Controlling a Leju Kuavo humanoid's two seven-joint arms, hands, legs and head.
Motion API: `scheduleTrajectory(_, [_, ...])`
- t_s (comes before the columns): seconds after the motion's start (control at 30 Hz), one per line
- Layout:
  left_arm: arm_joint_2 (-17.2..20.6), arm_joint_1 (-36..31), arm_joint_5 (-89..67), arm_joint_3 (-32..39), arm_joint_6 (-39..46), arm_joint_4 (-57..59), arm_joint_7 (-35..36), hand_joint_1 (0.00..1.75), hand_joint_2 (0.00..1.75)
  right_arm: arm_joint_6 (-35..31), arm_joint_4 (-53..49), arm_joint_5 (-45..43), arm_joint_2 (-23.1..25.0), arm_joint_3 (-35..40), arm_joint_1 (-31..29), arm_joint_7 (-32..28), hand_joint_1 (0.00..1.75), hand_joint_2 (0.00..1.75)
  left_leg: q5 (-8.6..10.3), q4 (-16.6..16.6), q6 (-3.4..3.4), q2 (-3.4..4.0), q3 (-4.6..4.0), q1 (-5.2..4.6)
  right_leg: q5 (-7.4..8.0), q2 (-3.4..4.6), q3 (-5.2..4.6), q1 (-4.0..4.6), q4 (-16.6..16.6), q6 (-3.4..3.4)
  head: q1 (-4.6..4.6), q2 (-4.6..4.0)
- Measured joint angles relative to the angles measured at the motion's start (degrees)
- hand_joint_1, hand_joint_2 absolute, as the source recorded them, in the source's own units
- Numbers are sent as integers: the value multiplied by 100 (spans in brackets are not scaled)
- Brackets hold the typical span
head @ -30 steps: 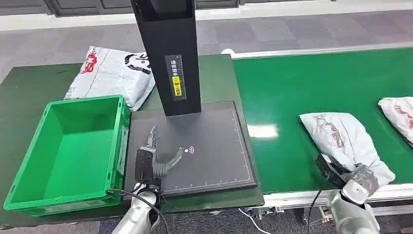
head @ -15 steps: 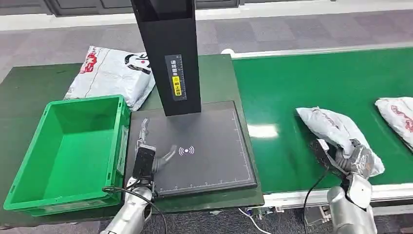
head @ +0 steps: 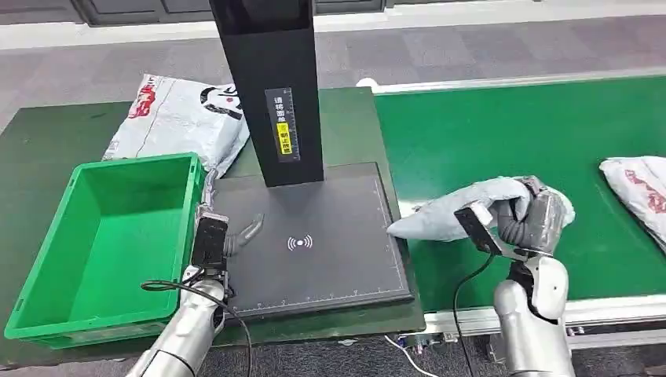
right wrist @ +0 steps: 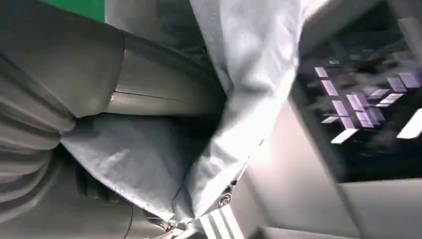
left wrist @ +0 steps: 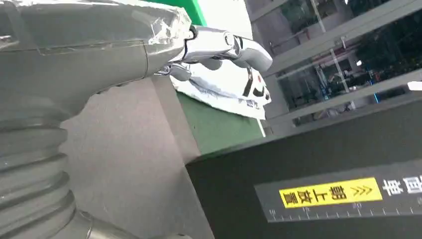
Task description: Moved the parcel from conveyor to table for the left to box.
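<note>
One parcel (head: 463,212) in right robot hand (head: 530,220)

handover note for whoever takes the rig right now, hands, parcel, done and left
Right hand: grips the grey parcel, lifted off the green conveyor, its free end just reaching the edge of the black scan pad.
Left hand: holds nothing, fingers apart, over the pad's left edge beside the green box.
Done: parcel picked up from the conveyor.
Left: set it on the table, then the left hand boxes it. Box holds nothing yet.
Another parcel waits on the conveyor; a white one lies behind the box.
</note>
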Motion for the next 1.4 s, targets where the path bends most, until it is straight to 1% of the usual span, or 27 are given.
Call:
scheduleTrajectory(0.13, [4, -48, -9, 4, -20, 50, 15, 0, 175, 2, -200, 239, 96, 440, 7, 22, 175, 175, 0, 0, 0, 2, -3, 1, 0, 2, 0, -1, 0, 0, 0, 0])
scheduleTrajectory(0.23, [-42, -151, -26, 4, -28, 112, 74, 0, 175, 2, -266, 825, 298, 949, -64, 206, 175, 175, 0, 0, -1, 15, 2, 3, 2, 20, -1, -1, 0, -1, 0, 0])
scheduleTrajectory(0.4, [-212, -396, -74, 4, -55, 275, 142, 0, 175, 11, -148, 1386, 708, 2140, -457, 868, 175, 175, 7, 0, -11, 14, 1, 3, 4, 21, -4, 7, 1, -4, 0, 0])
scheduleTrajectory(0.53, [-310, -558, -76, -2, -135, 380, 194, 0, 175, 50, 203, 1366, 869, 3128, -868, 1241, 175, 175, 9, 0, -14, 14, 2, 5, 7, 22, -4, 14, 1, -10, 0, 0])
scheduleTrajectory(0.63, [-350, -675, -74, -13, -184, 448, 243, 0, 175, 70, 533, 1309, 959, 3728, -1130, 1392, 175, 175, 9, 0, -15, 12, 2, 6, 7, 21, -6, 14, 2, -10, 0, 0])
scheduleTrajectory(0.83, [-367, -754, -55, -39, -190, 542, 238, 0, 175, 57, 864, 1197, 1012, 4249, -1346, 1458, 175, 175, 9, 0, -14, 11, -1, 5, 6, 19, -5, 12, 1, -10, 0, 0])
scheduleTrajectory(1.0, [-374, -791, -9, -46, -210, 605, 190, 0, 175, 461, 1374, 622, 1136, 4759, -1609, 1217, 175, 175, 8, 0, -15, 15, 2, 5, 7, 26, -5, 13, 1, -10, 0, 0])
scheduleTrajectory(1.03, [-374, -798, 20, -50, -210, 619, 188, 0, 175, 553, 1524, 476, 1194, 4865, -1670, 1145, 61, 175, 8, 0, -15, 15, 3, 5, 7, 26, -6, 13, 1, -11, 0, 0])
scheduleTrajectory(1.1, [-374, -813, 37, -53, -208, 647, 175, 0, 175, 836, 1903, 27, 1344, 5055, -1832, 987, 61, 175, 10, 0, -18, 15, 4, 10, 8, 26, -6, 14, 2, -12, 0, 0])
scheduleTrajectory(1.2, [-361, -815, 53, -53, -164, 667, 190, 0, 175, 1196, 2410, -849, 1534, 5125, -2046, 714, 61, 175, 15, 0, -26, 12, 3, 15, 7, 22, -5, 22, 2, -13, 0, 0])
scheduleTrajectory(1.27, [-328, -814, 59, -53, -155, 673, 195, 0, 175, 1244, 2672, -1045, 1609, 5173, -2167, 632, 61, 175, 16, 0, -26, 12, 3, 15, 8, 23, -6, 22, 2, -13, 0, 0])
scheduleTrajectory(1.4, [-295, -812, 59, -53, -155, 675, 208, 0, 175, 1248, 2988, -1137, 1707, 5199, -2304, 581, 61, 175, 15, 0, -26, 12, 1, 15, 8, 22, -6, 21, 2, -13, 0, 0])
